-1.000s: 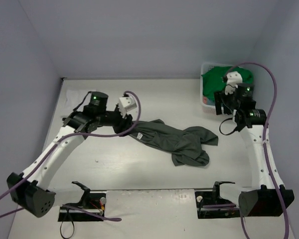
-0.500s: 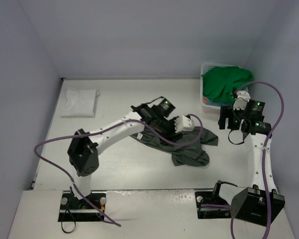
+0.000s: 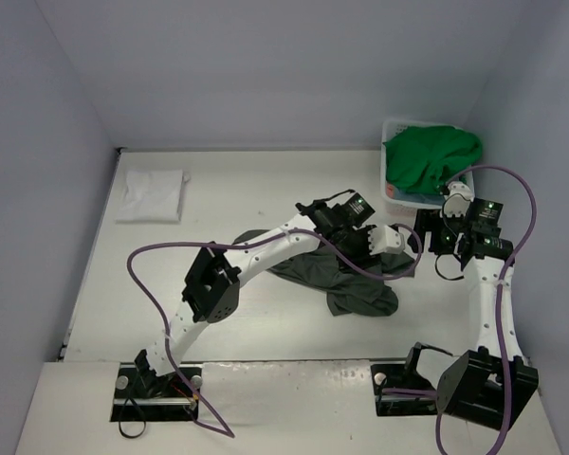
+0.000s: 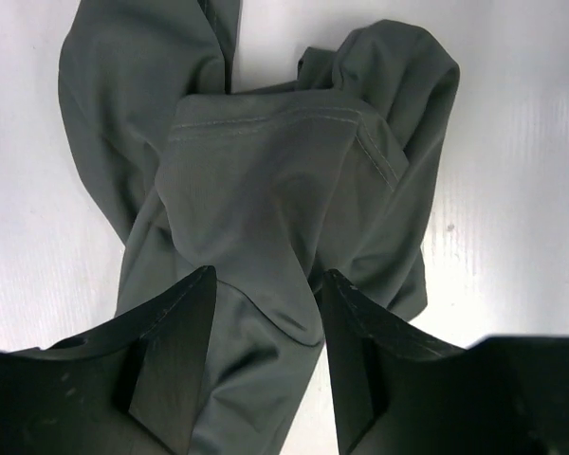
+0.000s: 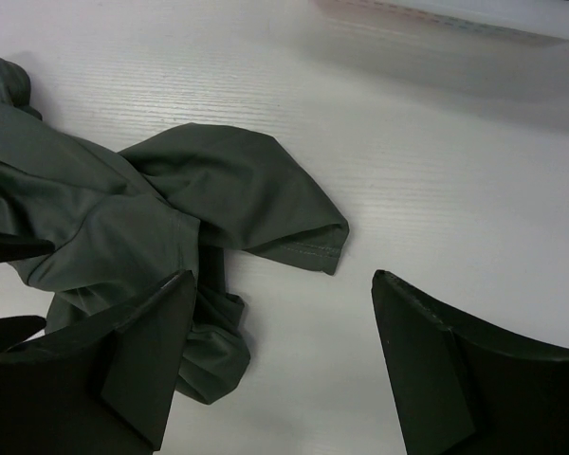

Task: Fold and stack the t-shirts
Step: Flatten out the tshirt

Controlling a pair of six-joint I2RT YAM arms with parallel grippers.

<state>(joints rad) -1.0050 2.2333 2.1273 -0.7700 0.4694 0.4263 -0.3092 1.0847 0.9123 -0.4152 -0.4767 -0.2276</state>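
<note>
A dark grey t-shirt [image 3: 337, 280] lies crumpled in the middle of the table. My left arm reaches across it, and my left gripper [image 3: 406, 248] hovers over its right end. In the left wrist view the left gripper [image 4: 267, 275] is open, and folds of the grey t-shirt [image 4: 266, 161] lie below and between the fingers. My right gripper [image 3: 429, 234] stands just right of the shirt. In its wrist view the right gripper [image 5: 283, 275] is wide open over bare table beside a sleeve [image 5: 266, 204]. A green t-shirt [image 3: 429, 159] fills the basket. A folded white t-shirt [image 3: 152, 194] lies at the back left.
The white plastic basket [image 3: 391, 194] stands at the back right corner, close behind my right gripper. Purple cables loop off both arms, one over the grey shirt. Walls close the table at the back and sides.
My left arm has swung from the back left across to the right end of the grey shirt, uncovering the white shirt. My right gripper has come down from the basket toward the shirt.
</note>
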